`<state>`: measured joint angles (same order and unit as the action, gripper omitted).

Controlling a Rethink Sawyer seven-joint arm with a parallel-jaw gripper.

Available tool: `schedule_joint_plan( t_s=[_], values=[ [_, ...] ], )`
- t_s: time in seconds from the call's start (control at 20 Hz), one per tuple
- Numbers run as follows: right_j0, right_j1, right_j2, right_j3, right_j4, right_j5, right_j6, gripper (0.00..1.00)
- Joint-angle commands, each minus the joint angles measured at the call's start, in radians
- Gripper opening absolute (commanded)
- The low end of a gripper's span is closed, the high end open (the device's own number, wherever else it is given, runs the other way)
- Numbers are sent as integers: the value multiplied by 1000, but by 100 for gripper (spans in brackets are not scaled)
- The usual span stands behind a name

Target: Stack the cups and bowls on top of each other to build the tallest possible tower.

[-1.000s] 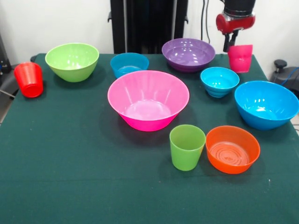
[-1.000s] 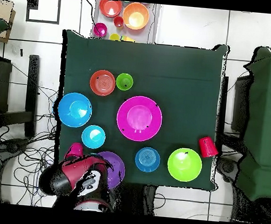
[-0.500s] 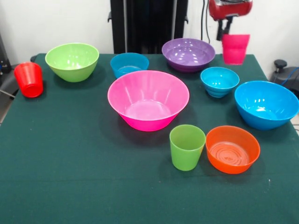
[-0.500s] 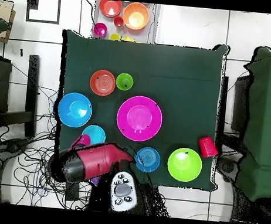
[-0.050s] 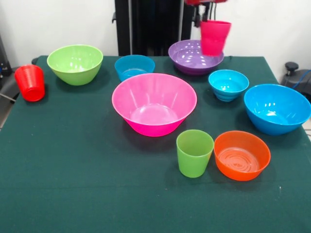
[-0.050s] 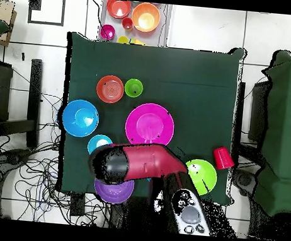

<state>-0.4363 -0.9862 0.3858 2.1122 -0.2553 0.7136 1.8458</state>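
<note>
No readable writing or brand marks on any glossy plastic piece. Reaching in from the top edge, gripper point(image 5: 206, 18) mostly cropped, clamped on the rim of the crimson-pink tapered plastic cup point(image 5: 214, 37), held upright in the air. Directly below the fingers, the purple round bowl point(image 5: 192, 59); nearer and well apart, the large hot pink bowl point(image 5: 154, 103) on the green table point(image 5: 73, 170).

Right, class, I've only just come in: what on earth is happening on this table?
The robot's gripper holds a crimson-pink plastic cup in the air above the purple plastic bowl. Nothing is stacked yet: the large hot pink bowl sits empty mid-table, with the other bowls and the lime green cup standing apart and the red-orange cup lying on its side on the green cloth.
</note>
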Motion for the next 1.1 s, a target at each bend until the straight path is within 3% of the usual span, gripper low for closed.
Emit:
schedule_joint_plan(
  t_s=[0.05,0.3,0.6,1.1],
  values=[
    [-114,36,187,-154,-82,217,-403,0],
    [-167,106,245,-267,-160,277,-464,0],
    [-186,189,281,-384,-221,349,-511,0],
    [-182,362,261,-547,-328,363,-536,0]
  ],
)
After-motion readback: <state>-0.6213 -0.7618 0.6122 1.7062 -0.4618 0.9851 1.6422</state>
